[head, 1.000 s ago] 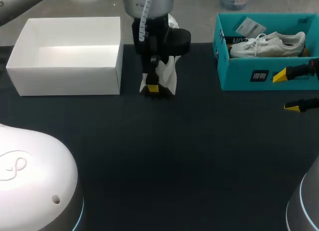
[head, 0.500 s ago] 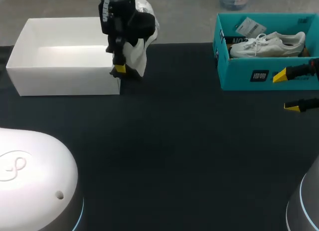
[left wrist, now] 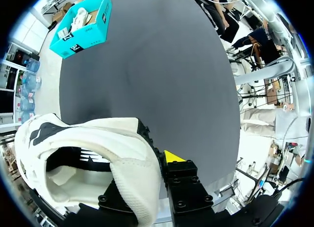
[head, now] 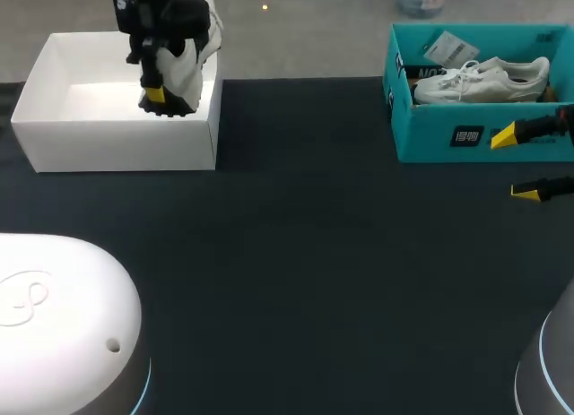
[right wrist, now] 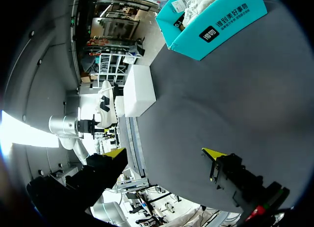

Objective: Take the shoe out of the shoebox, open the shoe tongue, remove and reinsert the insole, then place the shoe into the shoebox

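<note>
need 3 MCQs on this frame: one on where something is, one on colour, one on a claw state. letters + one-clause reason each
1. Where is the shoe in the left claw?
A. on the bare mat
B. above the white box
C. inside the teal box

2. What colour is the box holding the second shoe?
A. red
B. black
C. teal

3. What state is the right claw in?
A. open, empty
B. shut on a shoe
C. shut on a box wall

Key:
1 B: the head view shows it held over the white box's right end.
2 C: the second shoe lies in the teal box.
3 A: its yellow tips stand apart with nothing between them.
</note>
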`<act>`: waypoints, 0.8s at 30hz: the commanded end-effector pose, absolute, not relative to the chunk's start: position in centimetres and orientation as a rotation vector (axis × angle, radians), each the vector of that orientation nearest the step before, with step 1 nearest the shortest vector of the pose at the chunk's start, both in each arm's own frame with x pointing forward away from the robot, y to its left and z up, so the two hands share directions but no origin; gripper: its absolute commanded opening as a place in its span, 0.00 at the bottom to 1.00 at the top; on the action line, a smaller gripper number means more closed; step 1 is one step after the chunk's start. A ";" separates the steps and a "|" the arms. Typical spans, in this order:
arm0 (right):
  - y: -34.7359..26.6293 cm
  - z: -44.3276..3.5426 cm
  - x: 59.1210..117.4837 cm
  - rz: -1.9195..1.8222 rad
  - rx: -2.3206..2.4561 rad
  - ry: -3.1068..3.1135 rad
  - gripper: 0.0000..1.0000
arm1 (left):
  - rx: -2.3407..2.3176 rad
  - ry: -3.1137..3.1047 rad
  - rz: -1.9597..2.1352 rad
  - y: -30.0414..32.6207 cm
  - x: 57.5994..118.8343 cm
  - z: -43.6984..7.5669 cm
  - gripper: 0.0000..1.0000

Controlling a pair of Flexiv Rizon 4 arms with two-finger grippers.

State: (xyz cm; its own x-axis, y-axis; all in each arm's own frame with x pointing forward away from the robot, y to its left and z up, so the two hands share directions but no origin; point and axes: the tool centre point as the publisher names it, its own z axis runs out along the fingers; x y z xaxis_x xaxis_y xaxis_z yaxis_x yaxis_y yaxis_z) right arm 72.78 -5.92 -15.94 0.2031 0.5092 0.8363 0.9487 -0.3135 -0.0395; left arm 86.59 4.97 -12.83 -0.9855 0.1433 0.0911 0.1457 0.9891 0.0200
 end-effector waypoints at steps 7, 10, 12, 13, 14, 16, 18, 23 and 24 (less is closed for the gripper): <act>-5.9 -16.0 72.8 -0.999 -1.916 -1.352 1.00 | -0.159 -3.063 -0.037 13.8 91.1 -12.8 0.00; -5.9 -16.0 72.8 -0.999 -1.916 -1.352 1.00 | -0.095 -3.062 -0.026 15.8 92.7 -13.0 0.00; -5.9 -16.0 72.8 -0.999 -1.916 -1.352 1.00 | -0.058 -3.067 -0.019 16.3 93.3 -13.1 0.00; -5.9 -16.0 72.8 -0.999 -1.916 -1.352 1.00 | -0.058 -3.067 -0.019 16.3 93.3 -13.1 0.00; -5.9 -16.0 72.8 -0.999 -1.916 -1.352 1.00 | -0.058 -3.067 -0.019 16.3 93.3 -13.1 0.00; -5.9 -16.0 72.8 -0.999 -1.916 -1.352 1.00 | -0.058 -3.067 -0.019 16.3 93.3 -13.1 0.00; -5.9 -16.0 72.8 -0.999 -1.916 -1.352 1.00 | -0.058 -3.067 -0.019 16.3 93.3 -13.1 0.00; -5.9 -16.0 72.8 -0.999 -1.916 -1.352 1.00 | -0.058 -3.067 -0.019 16.3 93.3 -13.1 0.00; -5.9 -16.0 72.8 -0.999 -1.916 -1.352 1.00 | -0.058 -3.067 -0.019 16.3 93.3 -13.1 0.00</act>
State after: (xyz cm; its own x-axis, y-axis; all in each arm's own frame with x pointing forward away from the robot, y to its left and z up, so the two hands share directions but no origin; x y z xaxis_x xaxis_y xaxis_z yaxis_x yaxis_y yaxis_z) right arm 72.78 -5.92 -15.94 0.2032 0.5092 0.8363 0.9487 -0.3136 -0.0395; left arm 93.34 16.29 -13.24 -0.9964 0.0365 0.0770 0.0375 0.9992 0.0113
